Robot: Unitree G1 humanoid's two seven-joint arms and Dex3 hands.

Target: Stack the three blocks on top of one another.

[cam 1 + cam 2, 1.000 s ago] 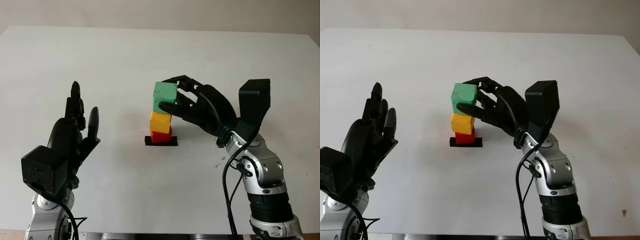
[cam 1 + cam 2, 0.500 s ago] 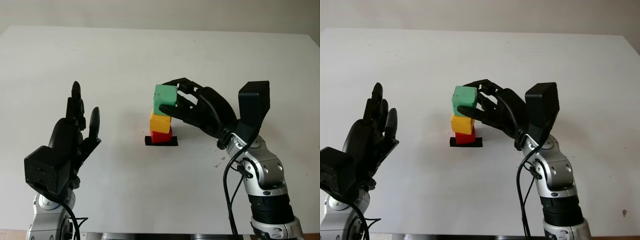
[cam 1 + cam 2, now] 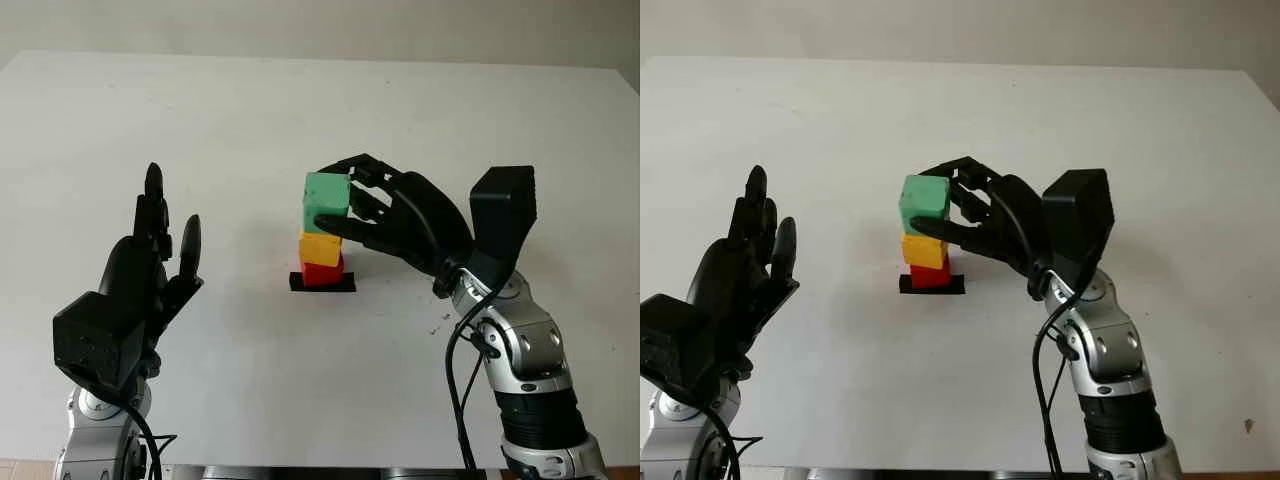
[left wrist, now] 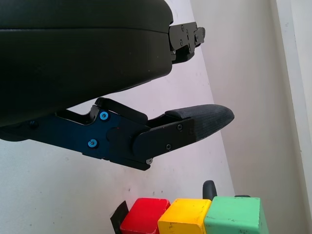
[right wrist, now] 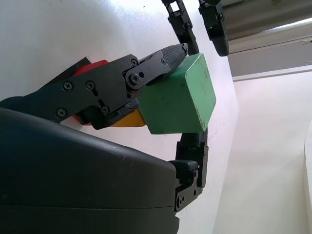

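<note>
The right hand (image 3: 385, 212) grips the green block (image 3: 327, 196), which sits on the yellow block (image 3: 320, 248) above the red block (image 3: 322, 272), on a black patch (image 3: 322, 284) mid-surface (image 3: 300, 110). The left hand (image 3: 150, 265) is open, raised well apart.

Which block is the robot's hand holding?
The green block, top of the stack; the right hand grips it. The yellow block and red block sit below, untouched.
</note>
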